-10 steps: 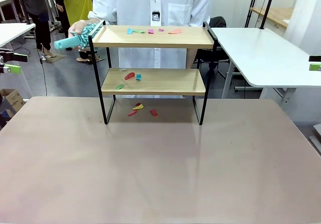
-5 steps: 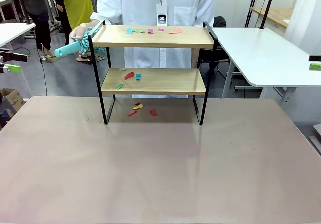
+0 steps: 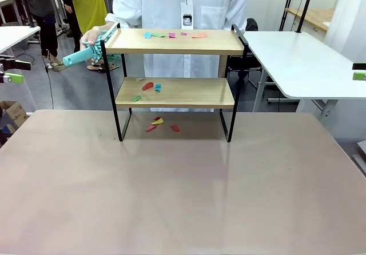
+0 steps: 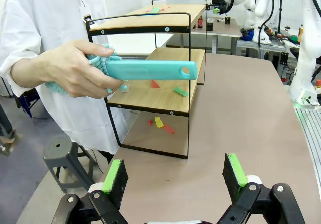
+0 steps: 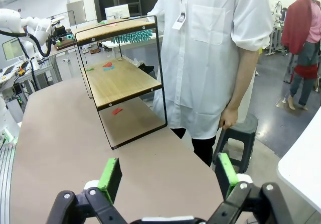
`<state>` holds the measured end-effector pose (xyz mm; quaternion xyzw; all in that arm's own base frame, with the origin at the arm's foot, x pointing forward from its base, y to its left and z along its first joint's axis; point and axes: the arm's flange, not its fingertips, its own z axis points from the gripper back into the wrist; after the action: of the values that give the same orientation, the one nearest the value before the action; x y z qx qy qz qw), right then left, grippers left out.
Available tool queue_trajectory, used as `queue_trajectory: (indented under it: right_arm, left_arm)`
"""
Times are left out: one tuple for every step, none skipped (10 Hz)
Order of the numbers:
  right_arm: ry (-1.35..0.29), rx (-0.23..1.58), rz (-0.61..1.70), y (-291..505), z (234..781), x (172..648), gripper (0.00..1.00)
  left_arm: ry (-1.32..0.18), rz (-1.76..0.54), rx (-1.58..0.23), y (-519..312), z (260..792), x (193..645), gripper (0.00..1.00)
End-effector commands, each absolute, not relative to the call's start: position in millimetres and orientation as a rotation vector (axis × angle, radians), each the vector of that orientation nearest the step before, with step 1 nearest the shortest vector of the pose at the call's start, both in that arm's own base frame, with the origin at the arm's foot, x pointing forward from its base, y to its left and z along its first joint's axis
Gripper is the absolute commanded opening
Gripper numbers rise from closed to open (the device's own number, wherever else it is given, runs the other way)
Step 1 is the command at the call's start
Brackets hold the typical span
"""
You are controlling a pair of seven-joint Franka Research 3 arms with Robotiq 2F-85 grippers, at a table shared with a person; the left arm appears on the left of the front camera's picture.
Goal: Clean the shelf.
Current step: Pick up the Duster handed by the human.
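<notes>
Now duster (image 3: 77, 56) more tilted beside shelf (image 3: 189, 92)

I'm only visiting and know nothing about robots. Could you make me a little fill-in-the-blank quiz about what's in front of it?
The shelf has ____ wooden boards. Coloured scraps lie on both boards and on the ____ beneath them. The teal duster at the shelf's top corner is held in the person's ____. The left pincer and the right pincer both stand ____, holding nothing.
Missing words: two; table; hand; open.
</notes>
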<state>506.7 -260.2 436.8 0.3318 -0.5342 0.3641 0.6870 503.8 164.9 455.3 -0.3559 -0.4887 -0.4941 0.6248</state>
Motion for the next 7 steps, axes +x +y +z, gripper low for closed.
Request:
queue_trajectory:
  right_arm:
    - [-1.196,0.743,0.818,-259.2,437.6,507.4,1.0]
    - [-1.196,0.743,0.818,-259.2,437.6,507.4,1.0]
    - [-1.196,0.743,0.818,-259.2,437.6,507.4,1.0]
    - [-1.196,0.743,0.818,-259.2,437.6,507.4,1.0]
    - [-1.196,0.743,0.818,-259.2,437.6,507.4,1.0]
    - [-1.196,0.743,0.818,-259.2,437.6,507.4,1.0]
    - [-1.196,0.743,0.818,-259.2,437.6,507.4,1.0]
  left_arm:
    - [-1.123,-1.134,-0.811,163.9,455.5,505.0,1.0]
    - [-1.123,-1.134,-0.811,163.9,455.5,505.0,1.0]
    - [-1.123,-1.134,-0.811,163.9,455.5,505.0,1.0]
    - [-1.121,-1.134,-0.817,164.9,455.3,503.8,1.0]
    - [-1.093,-1.144,-0.74,149.4,486.7,505.5,1.0]
    - [-1.06,-1.131,-0.694,135.1,521.4,505.1,1.0]
    - [-0.975,-1.051,-0.618,123.6,559.6,505.1,1.0]
